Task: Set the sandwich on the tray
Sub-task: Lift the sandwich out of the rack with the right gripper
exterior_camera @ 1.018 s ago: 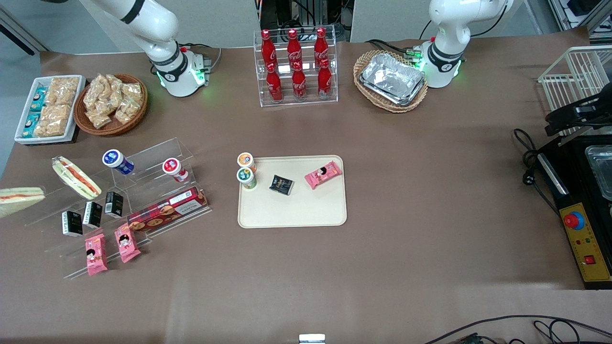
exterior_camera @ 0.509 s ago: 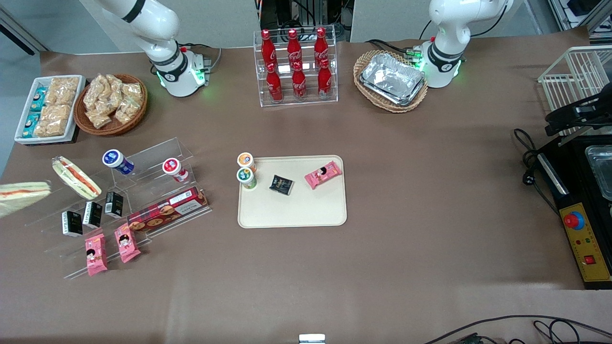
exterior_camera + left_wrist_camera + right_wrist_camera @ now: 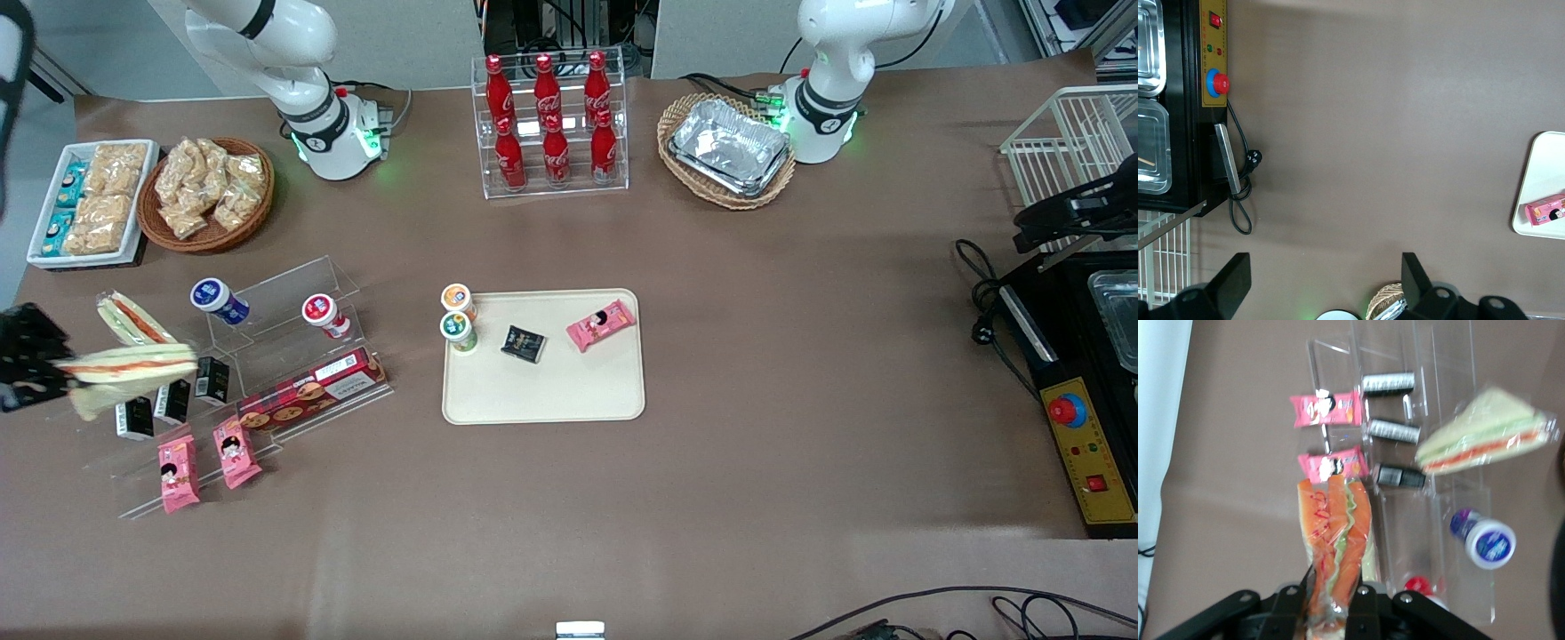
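Note:
The sandwich (image 3: 133, 367), a clear-wrapped wedge of pale bread with an orange-red stripe, hangs in the air over the acrylic stand (image 3: 267, 356) at the working arm's end of the table. My right gripper (image 3: 64, 371) is shut on its end. In the right wrist view the fingers (image 3: 1288, 610) clamp the wrapped sandwich (image 3: 1335, 533) between them. The cream-beige tray (image 3: 542, 400) lies mid-table, well away from the gripper toward the parked arm. It carries two small cups (image 3: 457, 316), a black pack (image 3: 523, 343) and a pink pack (image 3: 602, 324).
A second wrapped sandwich with green layers (image 3: 129, 318) rests on the stand, just under the held one. The stand also holds small black packs (image 3: 173, 398), pink packs (image 3: 204, 458), a biscuit box (image 3: 311, 389) and two cups (image 3: 218, 300). A cola rack (image 3: 551, 124) and snack baskets (image 3: 209, 191) stand farther from the camera.
The gripper has carried the sandwich in from the table's edge toward the tray. It now hangs over the acrylic stand, and the black gripper body has come into the front view.

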